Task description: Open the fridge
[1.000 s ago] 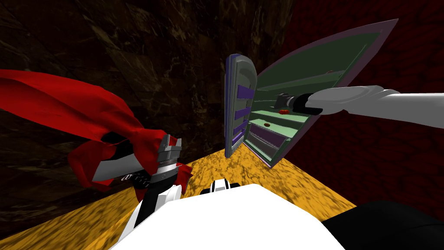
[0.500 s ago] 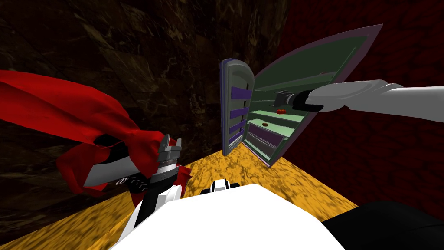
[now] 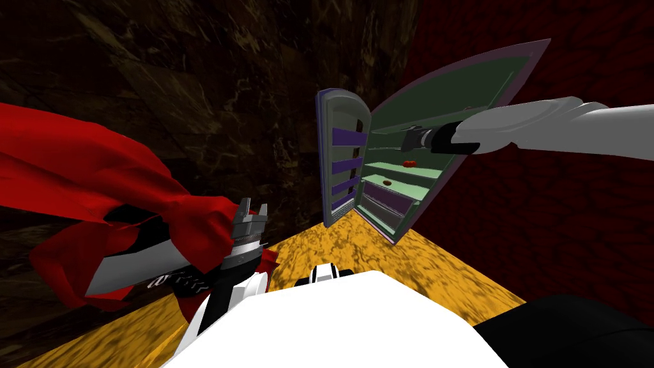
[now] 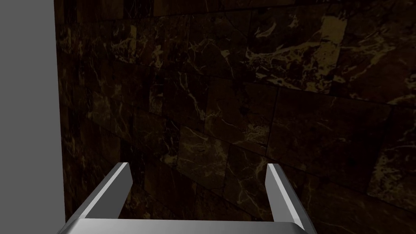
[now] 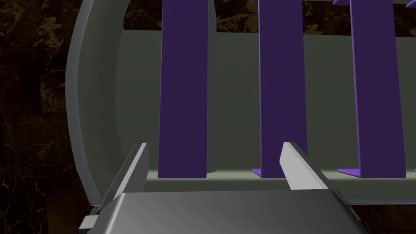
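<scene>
Fridge (image 3: 447,115) ahead-right. Fridge door (image 3: 342,160) is swung well clear of the cabinet, long axis upright, inner face w/ purple racks (image 5: 183,89) turned toward the shelves (image 3: 425,172). Right tool (image 3: 410,137) sits in the gap btwn door and cabinet, aimed square at that inner face. It's spread wide, nothing held; contact w/ liner can't tell. More swing prob = push away from cabinet, to my left. Left tool (image 3: 251,212) is low by the red cloth (image 3: 96,166), also spread and empty, well apart from the door, so right arm's job.
</scene>
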Tool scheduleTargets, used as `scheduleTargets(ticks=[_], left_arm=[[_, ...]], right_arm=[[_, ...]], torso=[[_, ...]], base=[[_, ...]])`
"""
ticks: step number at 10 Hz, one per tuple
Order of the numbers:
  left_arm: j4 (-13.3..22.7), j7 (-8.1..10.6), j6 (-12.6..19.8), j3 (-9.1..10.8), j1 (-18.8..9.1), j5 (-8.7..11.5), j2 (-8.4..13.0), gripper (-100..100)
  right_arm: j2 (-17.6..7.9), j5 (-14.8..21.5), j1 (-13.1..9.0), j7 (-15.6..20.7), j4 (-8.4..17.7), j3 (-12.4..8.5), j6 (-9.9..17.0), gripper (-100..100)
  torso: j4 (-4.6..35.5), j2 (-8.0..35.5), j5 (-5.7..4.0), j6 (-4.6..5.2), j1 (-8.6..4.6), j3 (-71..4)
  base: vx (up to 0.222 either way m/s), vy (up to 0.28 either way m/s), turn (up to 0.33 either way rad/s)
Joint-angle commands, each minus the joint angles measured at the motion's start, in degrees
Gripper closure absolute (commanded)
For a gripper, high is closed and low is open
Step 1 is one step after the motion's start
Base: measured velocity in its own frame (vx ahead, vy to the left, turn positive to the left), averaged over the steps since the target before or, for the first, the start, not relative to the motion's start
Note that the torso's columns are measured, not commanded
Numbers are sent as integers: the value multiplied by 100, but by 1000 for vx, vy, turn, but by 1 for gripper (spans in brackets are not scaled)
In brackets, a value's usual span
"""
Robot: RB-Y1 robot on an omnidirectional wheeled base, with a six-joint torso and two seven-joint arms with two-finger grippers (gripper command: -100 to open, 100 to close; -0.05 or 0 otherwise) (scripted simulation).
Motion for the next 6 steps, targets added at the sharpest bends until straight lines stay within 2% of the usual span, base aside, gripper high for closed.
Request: scheduleTargets(ticks=[1, 6], left_arm=[[0, 0, 0, 0, 0, 0, 0, 0], [0, 0, 0, 0, 0, 0, 0, 0]], right_arm=[[0, 10, -23, -19, -6, 25, -1, 0], [0, 9, -21, -17, -5, 23, -1, 0]], torso=[[1, 1, 1, 1, 1, 0], [-2, -8, 2, 1, 1, -5]], base=[[0, 0, 0], [0, 0, 0]])
